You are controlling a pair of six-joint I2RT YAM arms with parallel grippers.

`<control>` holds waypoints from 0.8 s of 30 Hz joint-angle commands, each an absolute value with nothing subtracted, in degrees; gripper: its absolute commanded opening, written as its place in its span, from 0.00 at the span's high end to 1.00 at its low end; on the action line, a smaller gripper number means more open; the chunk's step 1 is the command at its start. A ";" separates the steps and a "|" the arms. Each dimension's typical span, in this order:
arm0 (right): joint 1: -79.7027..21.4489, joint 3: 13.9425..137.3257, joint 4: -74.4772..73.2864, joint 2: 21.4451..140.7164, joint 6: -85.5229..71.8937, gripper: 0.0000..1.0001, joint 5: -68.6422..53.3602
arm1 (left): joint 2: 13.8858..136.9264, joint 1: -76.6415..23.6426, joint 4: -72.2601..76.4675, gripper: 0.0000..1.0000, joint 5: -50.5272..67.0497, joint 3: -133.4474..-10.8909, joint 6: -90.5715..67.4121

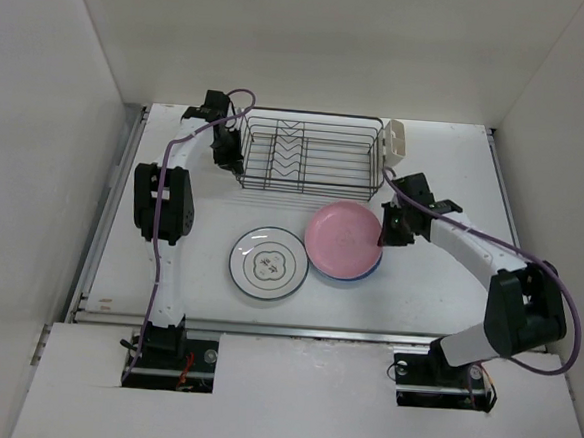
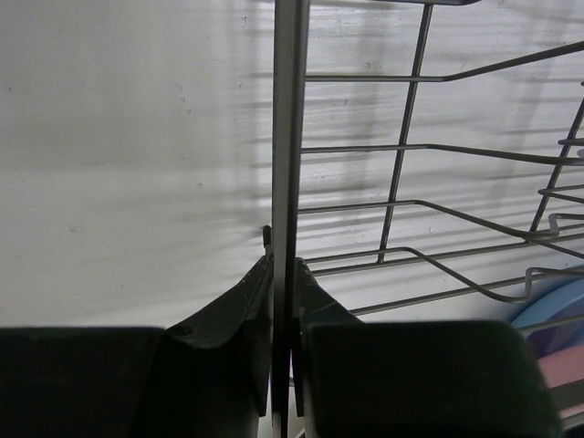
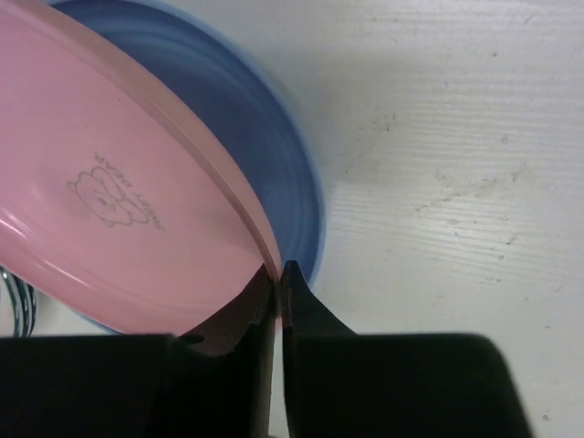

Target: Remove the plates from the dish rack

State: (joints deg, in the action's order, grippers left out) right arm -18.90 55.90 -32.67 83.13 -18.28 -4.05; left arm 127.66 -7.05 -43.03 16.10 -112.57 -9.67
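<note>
The dark wire dish rack stands at the back with no plate showing in its slots. My left gripper is at its left end. In the left wrist view it is shut on a thin pale strip that looks like part of the rack's end frame. My right gripper is shut on the rim of the pink plate, which tilts over the blue plate. The right wrist view shows the gripper, pink plate and blue plate. The white dark-rimmed plate lies flat in front of the rack.
A cream cutlery cup hangs on the rack's right end. Rack wires fill the right half of the left wrist view. White walls close in the table at left, right and back.
</note>
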 commanded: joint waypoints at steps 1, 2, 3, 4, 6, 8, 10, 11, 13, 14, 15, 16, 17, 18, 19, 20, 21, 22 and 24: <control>-18.98 58.70 -34.27 84.63 -18.55 0.91 -5.27 | 125.16 -7.29 -42.54 0.92 19.42 -112.59 -11.87; -18.98 58.71 -35.93 85.33 -18.02 0.83 -4.66 | 125.16 -7.29 -42.54 0.89 19.42 -112.59 -11.87; -18.98 60.36 -36.99 86.12 -18.02 0.73 -4.14 | 125.16 -7.29 -42.54 0.85 19.42 -112.59 -11.87; -18.98 60.99 -38.83 87.70 -17.15 0.42 -3.52 | 125.16 -7.29 -42.54 0.79 19.42 -112.59 -11.34; -18.98 62.13 -39.63 88.33 -16.61 0.36 -2.99 | 125.16 -7.82 -42.54 0.74 19.42 -112.59 -11.34; -18.98 62.67 -40.25 87.37 -16.61 0.32 -2.38 | 124.63 -7.82 -42.54 0.67 19.42 -112.59 -10.81; -18.98 62.67 -39.47 85.00 -16.61 0.29 -0.63 | 124.63 -7.82 -42.54 0.66 19.42 -112.59 -10.28; -18.98 63.19 -38.85 82.29 -16.61 0.24 0.69 | 124.02 -7.82 -42.54 0.65 19.42 -112.59 -9.67; -18.98 63.98 -38.85 79.56 -18.10 0.20 3.85 | 123.40 -7.82 -42.54 0.64 18.90 -112.59 -9.67; -18.98 65.03 -38.85 76.58 -18.11 0.17 6.56 | 123.40 -7.82 -42.54 0.64 18.90 -112.59 -8.97; -18.98 65.04 -38.06 75.07 -18.11 0.15 7.64 | 122.70 -7.82 -42.02 0.62 18.90 -112.59 -8.96; -18.98 65.56 -36.93 73.41 -18.11 0.15 8.86 | 122.70 -7.82 -42.01 0.62 18.90 -112.59 -8.96; -18.98 65.57 -36.13 71.74 -18.63 0.13 10.88 | 122.17 -7.82 -42.01 0.61 18.90 -113.11 -8.96; -18.98 65.57 -35.08 68.41 -18.63 0.11 11.51 | 121.56 -7.82 -42.01 0.61 18.90 -113.12 -8.44; -18.98 64.52 -33.94 66.90 -18.63 0.11 11.51 | 121.55 -7.82 -42.01 0.60 18.90 -113.12 -8.44; -18.98 63.73 -31.49 65.58 -18.63 0.11 12.12 | 120.86 -7.82 -42.01 0.60 18.90 -113.12 -8.44; -18.98 61.37 -30.42 63.91 -18.63 0.11 12.13 | 120.24 -7.82 -42.01 0.60 18.20 -113.12 -8.44; -18.98 60.30 -29.54 63.90 -18.63 0.11 11.52 | 120.23 -7.82 -42.01 0.60 18.19 -113.12 -8.44; -18.98 58.72 -29.53 64.94 -18.11 0.11 9.42 | 119.62 -7.82 -42.01 0.60 17.67 -113.12 -7.92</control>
